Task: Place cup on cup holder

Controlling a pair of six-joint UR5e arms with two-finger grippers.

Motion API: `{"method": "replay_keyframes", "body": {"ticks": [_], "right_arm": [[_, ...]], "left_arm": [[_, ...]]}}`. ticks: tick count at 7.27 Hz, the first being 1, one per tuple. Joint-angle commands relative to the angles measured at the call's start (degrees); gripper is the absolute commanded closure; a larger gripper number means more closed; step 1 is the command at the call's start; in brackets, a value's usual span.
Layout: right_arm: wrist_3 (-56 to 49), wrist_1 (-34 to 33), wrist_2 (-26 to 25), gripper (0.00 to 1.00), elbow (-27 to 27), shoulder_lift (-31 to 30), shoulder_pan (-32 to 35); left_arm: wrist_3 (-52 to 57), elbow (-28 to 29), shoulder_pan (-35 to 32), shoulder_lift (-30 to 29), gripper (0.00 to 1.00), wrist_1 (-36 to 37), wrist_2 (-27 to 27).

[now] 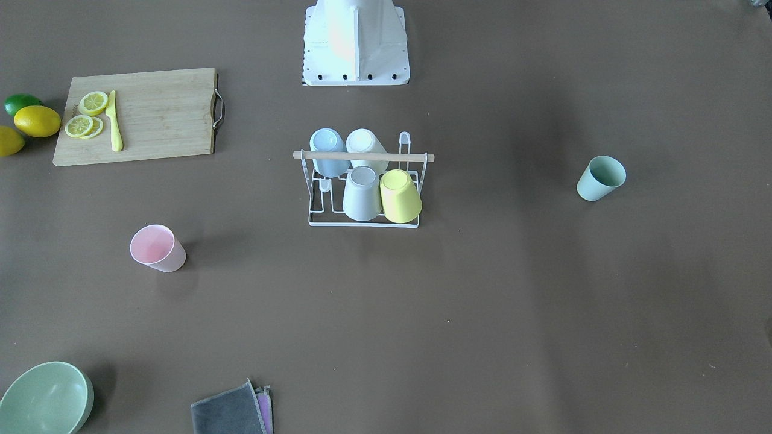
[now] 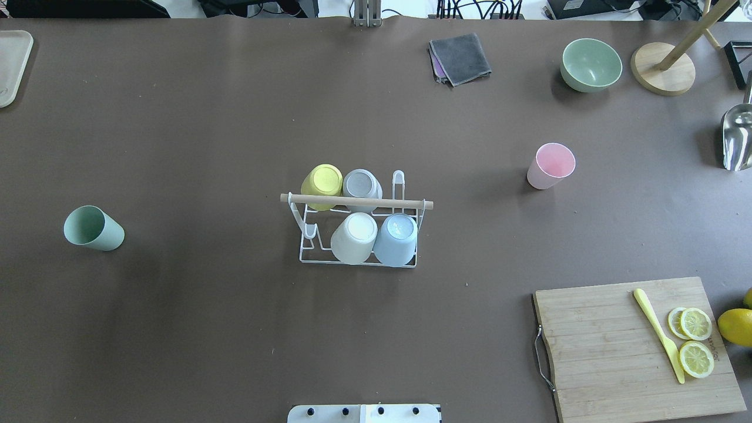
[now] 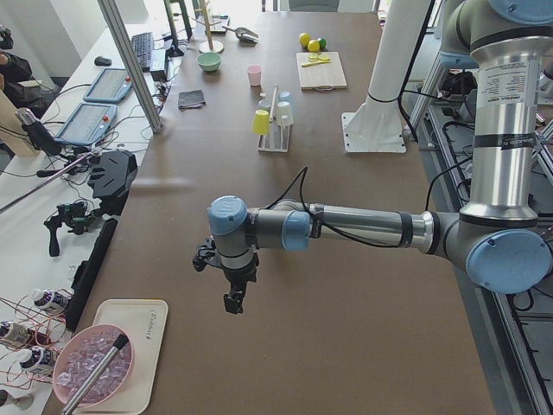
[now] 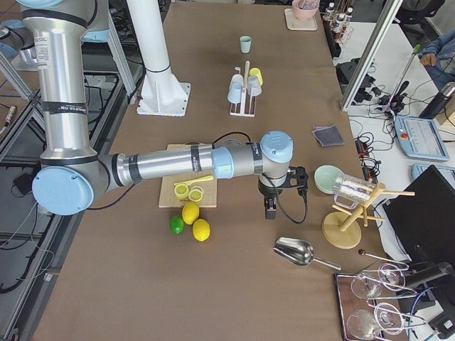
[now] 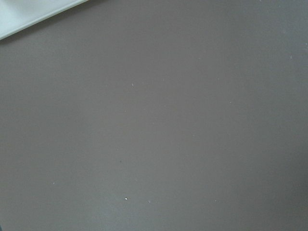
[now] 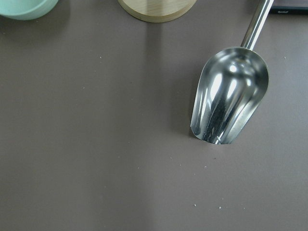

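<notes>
The white wire cup holder (image 1: pixel 362 155) with a wooden rod handle stands mid-table, also in the overhead view (image 2: pixel 355 201). Several cups sit upside down on its prongs: blue, white, grey and yellow. A pink cup (image 1: pixel 158 248) (image 2: pixel 550 165) and a green cup (image 1: pixel 601 178) (image 2: pixel 93 228) stand loose on the table, far to either side of it. My left gripper (image 3: pixel 233 298) shows only in the exterior left view, far from the holder; I cannot tell its state. My right gripper (image 4: pixel 270 209) shows only in the exterior right view, beyond the cutting board; I cannot tell its state.
A wooden cutting board (image 2: pixel 617 346) holds lemon slices and a yellow knife, with lemons (image 1: pixel 37 120) and a lime beside it. A green bowl (image 2: pixel 590 64), a grey cloth (image 2: pixel 461 57), a metal scoop (image 6: pixel 231 101) and a wooden stand base (image 2: pixel 662 76) lie at the table's end.
</notes>
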Motion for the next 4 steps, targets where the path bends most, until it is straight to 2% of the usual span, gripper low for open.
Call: {"method": "replay_keyframes", "body": {"ticks": [1, 4], "right_arm": [[-0.19, 0.0, 0.03, 0.0, 0.33, 0.79, -0.35], [-0.54, -0.61, 0.37, 0.0, 2.35, 3.77, -5.42]], "left_arm": [[-0.01, -0.03, 0.0, -0.05, 0.02, 0.0, 0.0], [-0.01, -0.12, 0.0, 0.03, 0.02, 0.0, 0.0]]}}
